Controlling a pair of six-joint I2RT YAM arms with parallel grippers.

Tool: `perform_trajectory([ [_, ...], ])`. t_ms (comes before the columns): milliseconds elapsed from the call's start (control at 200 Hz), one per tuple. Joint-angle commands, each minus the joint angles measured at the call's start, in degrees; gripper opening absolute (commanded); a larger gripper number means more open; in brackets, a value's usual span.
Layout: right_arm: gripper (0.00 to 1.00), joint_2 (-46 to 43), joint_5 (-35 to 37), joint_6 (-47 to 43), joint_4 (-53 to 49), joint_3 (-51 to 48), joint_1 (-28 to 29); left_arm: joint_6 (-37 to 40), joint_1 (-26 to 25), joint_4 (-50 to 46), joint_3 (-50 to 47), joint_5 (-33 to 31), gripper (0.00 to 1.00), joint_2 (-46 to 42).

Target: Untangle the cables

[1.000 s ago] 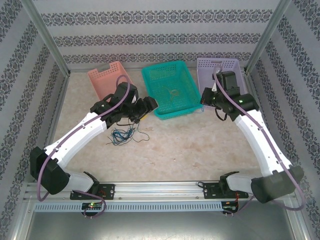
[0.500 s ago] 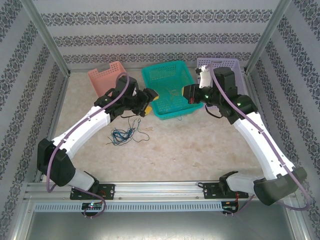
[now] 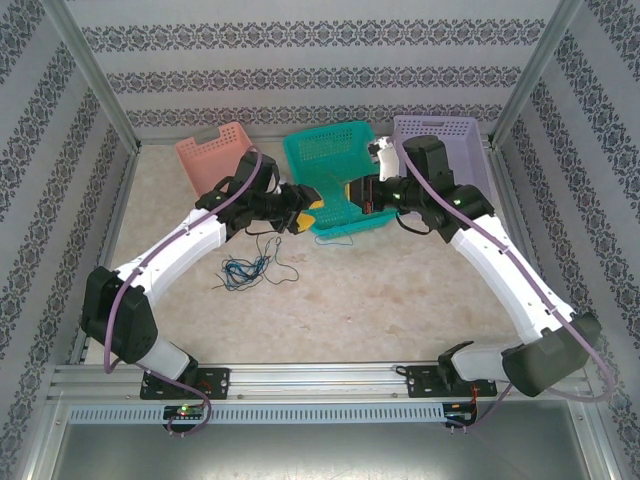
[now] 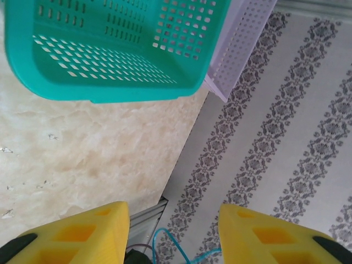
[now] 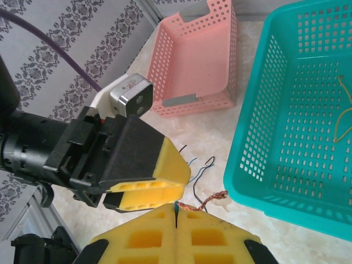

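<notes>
The left gripper (image 3: pixel 308 212) stands parted, a blue wire (image 4: pixel 203 254) loose between its pads. The right gripper (image 5: pixel 176 213) is clenched at its 3 o'clock. The cables (image 3: pixel 245 268) lie heaped at its 7 o'clock. I'd worry the pads bump, or the strand slips free.

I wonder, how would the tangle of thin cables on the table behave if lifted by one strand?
Probably floppy: the cables lie in loose curls on the table, so they would droop. Likely very light, being so thin, so the whole clump may come up together. The frayed copper end near the right claw might snag on other strands.
</notes>
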Motion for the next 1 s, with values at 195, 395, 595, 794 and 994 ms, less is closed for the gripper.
perform_trajectory([
  [195, 0.00, 4.9, -3.5, -1.8, -0.3, 4.7, 0.9, 40.7, -2.4, -25.5, 13.5, -7.6, 0.40, -0.6],
  [395, 0.00, 6.3, -5.7, -2.2, -1.6, 5.5, 1.0, 56.2, -2.6, -18.4, 8.4, -1.6, 0.40, -3.9],
  [595, 0.00, 6.8, -7.7, -1.7, -1.8, 5.6, 1.0, 65.0, -2.8, -15.0, 5.1, 1.5, 0.52, -4.8],
  [794, 0.00, 7.2, -8.8, -1.4, -2.1, 5.7, 1.1, 67.7, -3.3, -11.4, 3.3, 5.3, 0.53, -4.6],
  [994, 0.00, 7.5, -9.6, -1.3, -2.2, 5.9, 1.2, 68.0, -4.4, -9.0, 2.5, 6.2, 0.53, -3.9],
])
